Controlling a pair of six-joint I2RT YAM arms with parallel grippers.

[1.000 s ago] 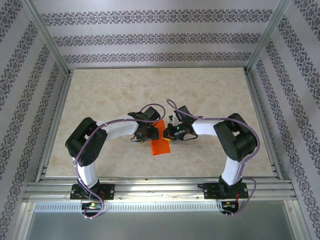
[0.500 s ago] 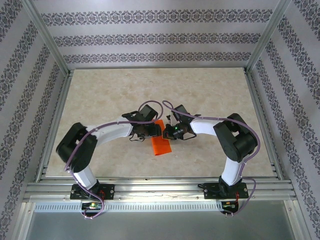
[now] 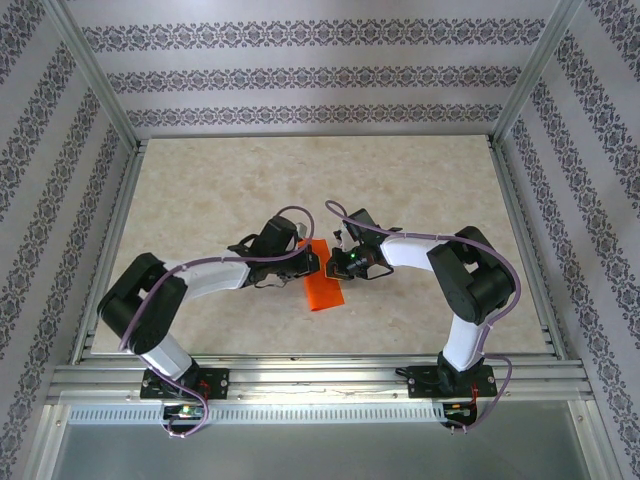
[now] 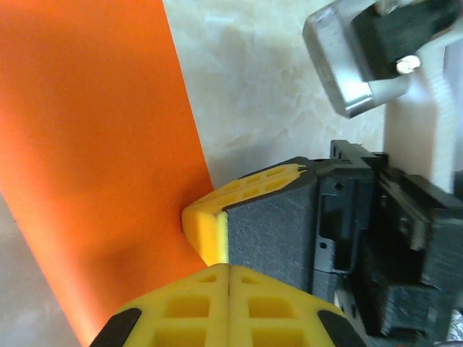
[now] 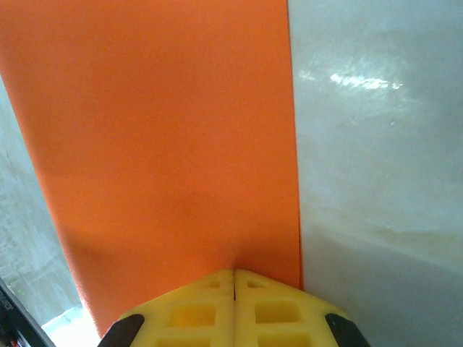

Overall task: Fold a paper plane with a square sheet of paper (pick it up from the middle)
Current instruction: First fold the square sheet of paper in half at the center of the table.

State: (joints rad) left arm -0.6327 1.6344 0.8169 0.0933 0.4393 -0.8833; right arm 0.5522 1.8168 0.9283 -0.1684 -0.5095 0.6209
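Orange sheet of paper point(image 3: 322, 288) lies flat mid-surface point(image 3: 200, 190) between the arms. Left end effector point(image 3: 309, 262) is pressed together right at its edge, and right end effector point(image 5: 234, 278) is at the sheet's right edge.

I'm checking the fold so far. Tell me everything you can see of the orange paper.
The orange paper is thin, plain and matte, with straight edges. From above it reads as a narrow oblong, lying flat and slanted on the marbled table. Near its middle the shut right gripper rests yellow fingertips on it, and the shut left gripper is held higher; whether either pinches it is unclear. Its near end lies free.
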